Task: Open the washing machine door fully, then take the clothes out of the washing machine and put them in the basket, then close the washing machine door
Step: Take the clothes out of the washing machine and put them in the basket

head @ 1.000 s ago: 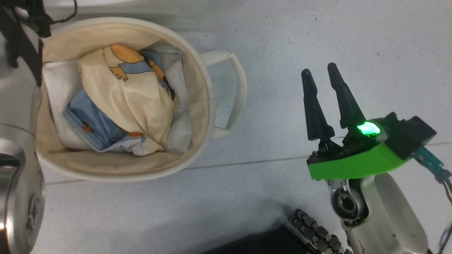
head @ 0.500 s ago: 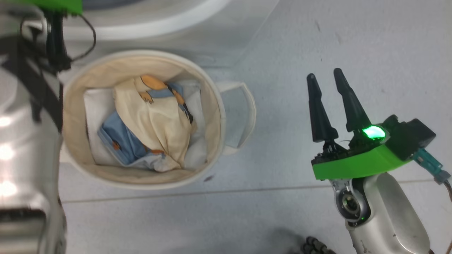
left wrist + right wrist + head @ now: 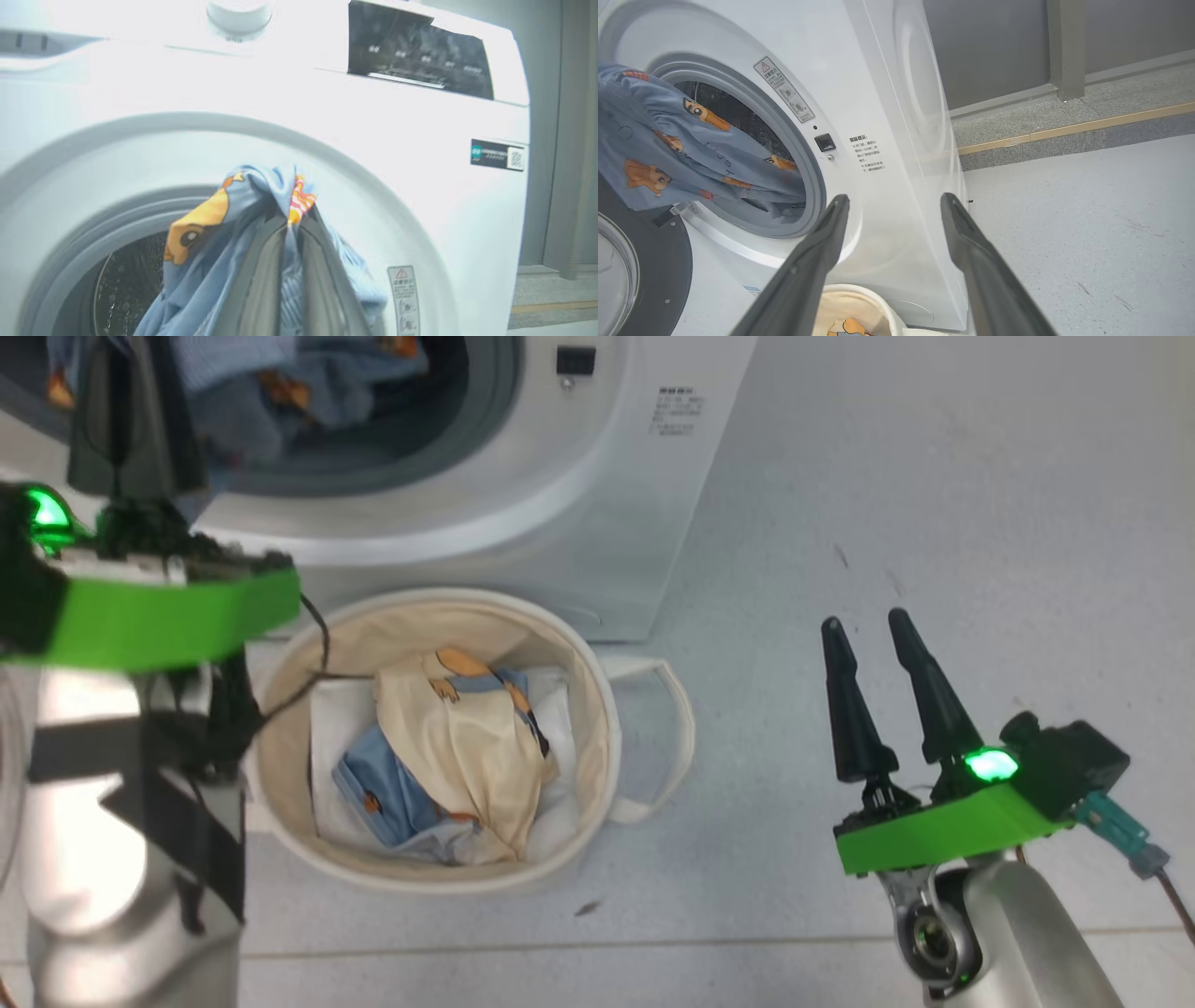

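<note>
One washing machine [image 3: 597, 476], one basket [image 3: 609, 737], two tools [image 3: 864, 621] [image 3: 292, 219], two bundles of clothes [image 3: 457, 747] [image 3: 668, 149].

A pale grey-blue floor [image 3: 934, 476] of large tiles, crossed by a thin seam [image 3: 653, 945] and flecked with small dark scuffs [image 3: 842, 556], lies under even, cool light. In the right wrist view it runs back to a speckled grey stone kerb [image 3: 1017, 120] edged with a yellowish strip [image 3: 1064, 130]. Behind the kerb rises a plain dark grey wall [image 3: 994, 42] with a lighter grey upright post [image 3: 1066, 46].
</note>
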Robot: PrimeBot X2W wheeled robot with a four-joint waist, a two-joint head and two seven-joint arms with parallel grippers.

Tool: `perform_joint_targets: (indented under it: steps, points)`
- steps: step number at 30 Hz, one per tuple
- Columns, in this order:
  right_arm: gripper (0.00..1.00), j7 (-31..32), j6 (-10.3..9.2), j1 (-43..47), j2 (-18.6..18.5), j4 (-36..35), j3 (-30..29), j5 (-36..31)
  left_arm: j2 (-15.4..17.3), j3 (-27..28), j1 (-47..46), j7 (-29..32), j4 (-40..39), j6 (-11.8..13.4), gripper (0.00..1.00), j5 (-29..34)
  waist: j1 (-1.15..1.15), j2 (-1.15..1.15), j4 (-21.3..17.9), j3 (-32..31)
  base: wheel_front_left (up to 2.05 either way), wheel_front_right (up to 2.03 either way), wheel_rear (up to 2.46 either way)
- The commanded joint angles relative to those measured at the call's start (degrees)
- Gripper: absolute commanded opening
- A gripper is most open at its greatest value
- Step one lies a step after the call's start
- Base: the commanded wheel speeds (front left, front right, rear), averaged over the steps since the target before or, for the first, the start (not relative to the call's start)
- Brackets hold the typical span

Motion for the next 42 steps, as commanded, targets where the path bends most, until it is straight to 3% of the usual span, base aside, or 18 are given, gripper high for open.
perform_joint_targets:
  steps: [1, 10, 16, 28, 42]
  points:
    - [1.0, -0.3, 0.06, 0.9, 0.1, -1.4, 1.1, -0.6, 0.9, 0.9, 0.6, -0.2, -3.2, -0.2, 0.0, 0.7, 0.0, 0.0, 0.7, -1.9, 0.0, 0.0, 0.0]
    - [1.0, -0.3, 0.06, 2.6, 0.1, -0.8, 1.4, -1.0, -0.6, -2.1, 7.3, -0.2, -15.8, 0.3, 0.0, 6.5, 0.0, 0.0, 1.9, -5.5, 0.0, 0.0, 0.0]
    - [1.0, -0.3, 0.06, 3.0, 0.1, -0.6, 1.8, -0.7, -1.2, -3.1, 10.0, -0.2, -20.0, 1.1, 0.0, 6.2, 0.0, 0.0, 2.7, -6.7, 0.0, 0.0, 0.0]
    - [1.0, -0.3, 0.06, 3.1, 0.1, -0.6, 2.3, -0.7, -1.5, -6.0, 15.7, -0.2, -13.4, 0.9, 0.0, 7.4, 0.0, 0.0, 3.3, -5.8, 0.0, 0.0, 0.0]
    - [1.0, -0.3, 0.06, 0.4, 0.1, -2.1, 3.1, -0.7, 0.0, -7.2, 17.6, -0.2, 0.9, 0.9, 0.0, 9.1, 0.0, 0.0, 2.6, 2.0, 0.0, 0.0, 0.0]
